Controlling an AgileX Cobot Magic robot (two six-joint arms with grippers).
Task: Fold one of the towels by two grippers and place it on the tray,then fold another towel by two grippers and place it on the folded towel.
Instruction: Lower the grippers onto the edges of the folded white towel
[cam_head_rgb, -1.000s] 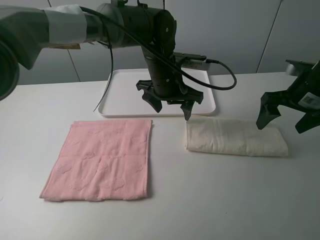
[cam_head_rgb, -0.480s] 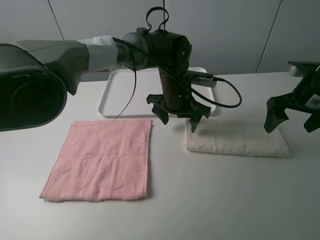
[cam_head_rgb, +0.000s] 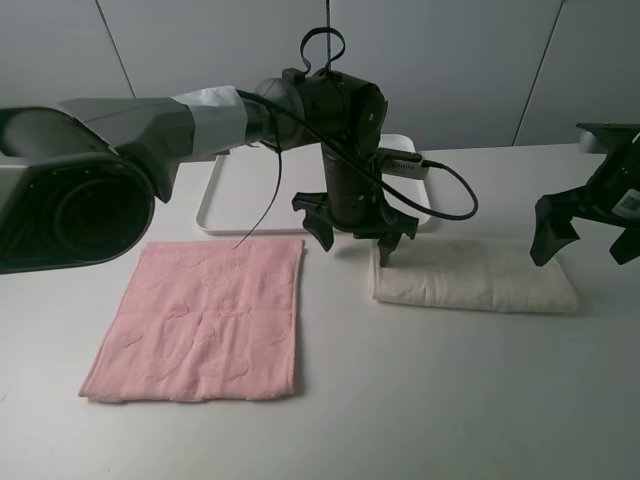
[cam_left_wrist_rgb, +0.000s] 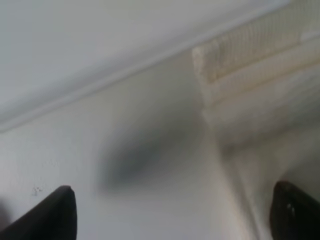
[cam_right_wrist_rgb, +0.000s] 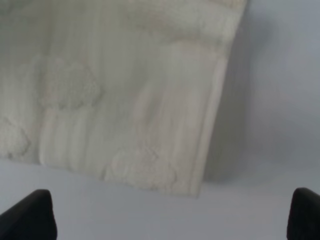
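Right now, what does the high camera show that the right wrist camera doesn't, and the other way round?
Only the high view: the pink towel lying flat, the white tray farther back, and the open left gripper over the left end of the cream-white towel. Only the right wrist view: that towel's embossed pattern and end edge, close up. Both: the folded cream-white towel, the table, and the open right gripper, though the wrist view catches just its fingertips.

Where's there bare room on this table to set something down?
Bare: the table in front of both towels, the gap between pink towel and cream towel, the left of the tray. Crowded: the cream towel's ends, by the left gripper and right gripper.
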